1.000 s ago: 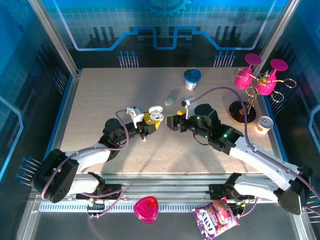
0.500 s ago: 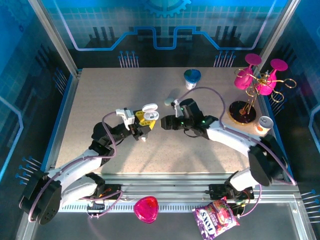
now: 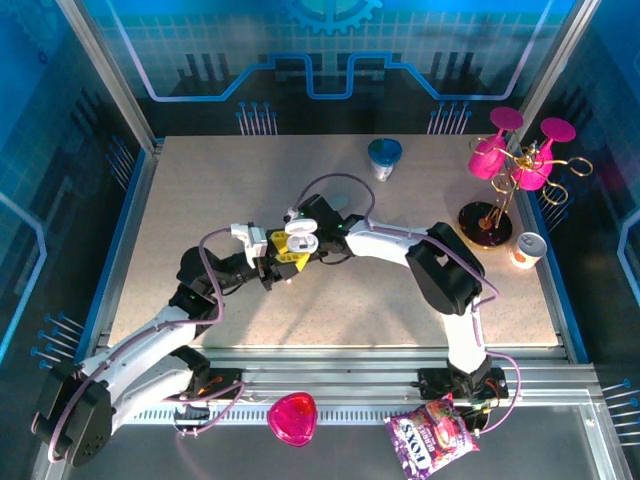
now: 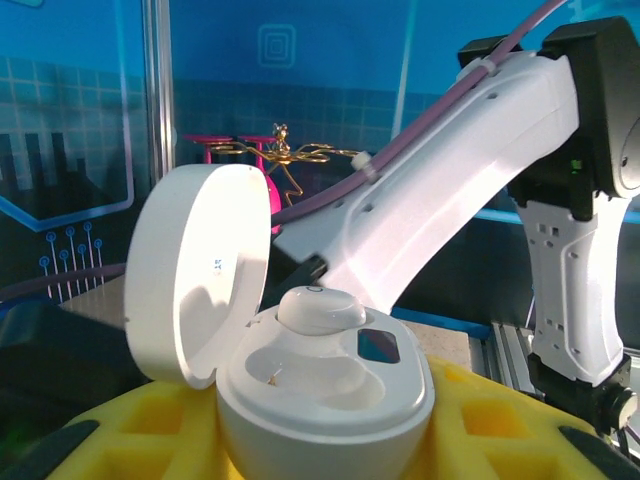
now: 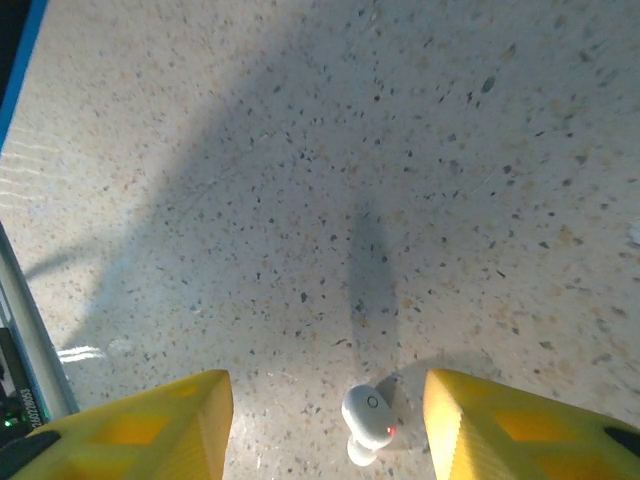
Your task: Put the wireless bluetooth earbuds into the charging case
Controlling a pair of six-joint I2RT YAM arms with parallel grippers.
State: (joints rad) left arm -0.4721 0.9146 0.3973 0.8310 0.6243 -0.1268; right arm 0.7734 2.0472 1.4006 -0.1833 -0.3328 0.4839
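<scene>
Swung leftward across the bench (image 5: 400, 150), the right claw (image 5: 322, 395) now hangs with its yellow fingers spread, gripping nothing. A loose earbud (image 5: 368, 420) lies on the bench between them, touching neither. The left claw (image 4: 320, 435) clamps the open charging case (image 4: 330, 400), with a seated earbud (image 4: 320, 308) in it, beside the raised lid.

Robot test cell, lab-type setup. Speckled table (image 3: 200, 200) boxed in by blue circuit-print panels (image 3: 300, 60) and aluminium frame posts (image 3: 105, 70).
</scene>
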